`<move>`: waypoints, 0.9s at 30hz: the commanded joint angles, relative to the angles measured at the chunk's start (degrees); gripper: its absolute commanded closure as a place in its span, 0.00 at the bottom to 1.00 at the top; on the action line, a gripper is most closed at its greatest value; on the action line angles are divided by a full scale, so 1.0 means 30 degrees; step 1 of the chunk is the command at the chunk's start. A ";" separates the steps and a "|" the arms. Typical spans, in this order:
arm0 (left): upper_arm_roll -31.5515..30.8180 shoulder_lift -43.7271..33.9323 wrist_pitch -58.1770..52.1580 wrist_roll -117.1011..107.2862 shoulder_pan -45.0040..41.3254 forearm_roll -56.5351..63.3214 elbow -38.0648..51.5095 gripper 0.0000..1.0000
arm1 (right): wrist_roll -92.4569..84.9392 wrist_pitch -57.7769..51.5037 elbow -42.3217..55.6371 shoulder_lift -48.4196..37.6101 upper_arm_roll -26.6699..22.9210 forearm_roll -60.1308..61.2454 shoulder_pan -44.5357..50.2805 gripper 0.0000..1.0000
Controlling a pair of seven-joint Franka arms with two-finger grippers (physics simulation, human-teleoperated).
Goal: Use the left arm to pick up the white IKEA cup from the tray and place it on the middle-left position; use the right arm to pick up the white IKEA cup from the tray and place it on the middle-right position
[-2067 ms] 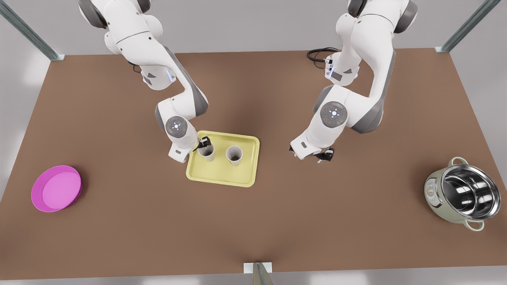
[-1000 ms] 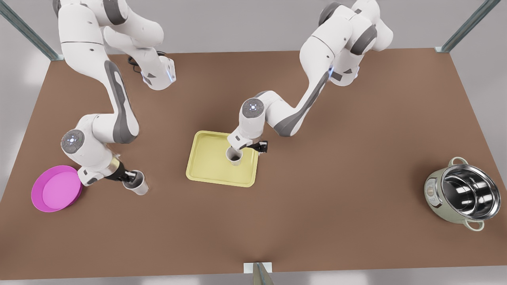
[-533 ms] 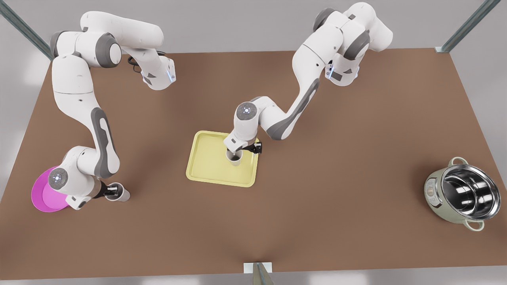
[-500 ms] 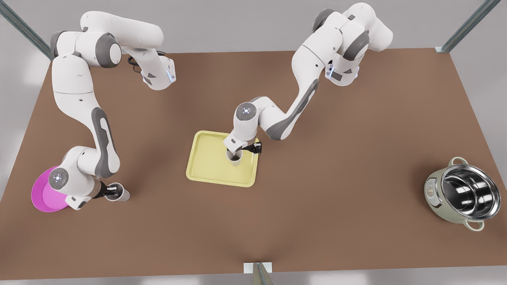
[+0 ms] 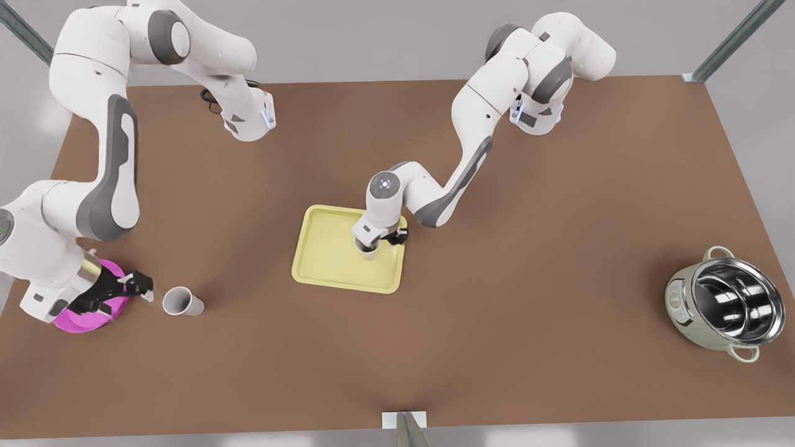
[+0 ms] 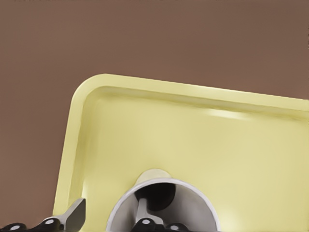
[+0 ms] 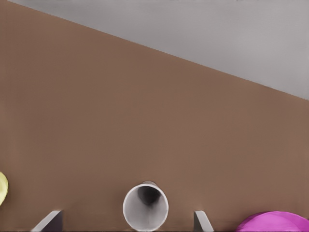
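Cups sit apart: one white cup (image 5: 182,302) rests free on the bench (image 5: 435,347), the right gripper (image 5: 148,290) spread wide beside it. The second cup (image 5: 367,251) remains on the tray (image 5: 329,267). The left gripper (image 5: 384,241) straddles its wall, fingers apart, so closing and lifting likely come next.

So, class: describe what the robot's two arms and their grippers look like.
The left arm and right arm are white and jointed, with grey panels. The left gripper has short black fingers on a white block. The right gripper is black, behind a shiny brass ring.
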 commanded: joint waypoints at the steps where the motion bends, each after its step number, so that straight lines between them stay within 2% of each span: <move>1: -0.0002 0.0031 0.0742 -0.1818 -0.0048 -0.0023 0.0038 0.46 | 0.4619 -0.6435 0.0087 -0.1498 0.0093 -0.1036 0.0299 0.00; 4: -0.0031 0.0002 0.0742 -0.1848 -0.0077 -0.0052 0.0126 0.53 | 0.6493 -0.8430 0.0117 -0.3198 0.0268 -0.1475 0.0329 0.00; 8: -0.0060 -0.0056 0.0742 -0.2111 -0.0048 -0.0141 0.0185 0.75 | 0.6611 -0.8431 0.0117 -0.3198 0.0268 -0.1446 0.0329 0.00; 10: -0.0031 -0.0086 0.0683 -0.2053 -0.0048 -0.0082 0.0185 0.79 | 0.6582 -0.8431 0.0117 -0.3169 0.0210 -0.1417 0.0299 0.00; 13: 0.0145 -0.0262 0.0069 -0.1848 0.0040 0.0006 0.0243 0.80 | 0.6494 -0.8460 0.0439 -0.3110 0.0210 -0.1417 0.0270 0.00; 15: -0.0030 -0.0320 -0.1689 -0.1291 0.0566 -0.0111 0.1561 0.83 | 0.6406 -0.8460 0.1083 -0.3110 -0.0083 -0.1358 0.0211 0.00; 17: -0.0031 -0.0613 -0.2479 -0.0443 0.1240 -0.0170 0.1591 0.85 | 0.6436 -0.8431 0.1289 -0.3081 0.0181 -0.1358 0.0241 0.00; 21: -0.0002 -0.2897 -0.5293 0.4915 0.4959 -0.1164 0.1474 0.84 | 0.6436 -0.8401 0.1464 -0.3023 0.0063 -0.1387 0.0241 0.00; 25: -0.0060 -0.2899 -0.5996 1.1568 0.9501 -0.1928 0.1327 0.86 | 0.6436 -0.8372 0.1493 -0.3023 0.0063 -0.1387 0.0241 0.00; 27: -0.0031 -0.2723 -0.5967 1.2889 1.0089 -0.1928 0.1240 0.86 | 0.6436 -0.8343 0.1494 -0.3023 0.0063 -0.1387 0.0241 0.00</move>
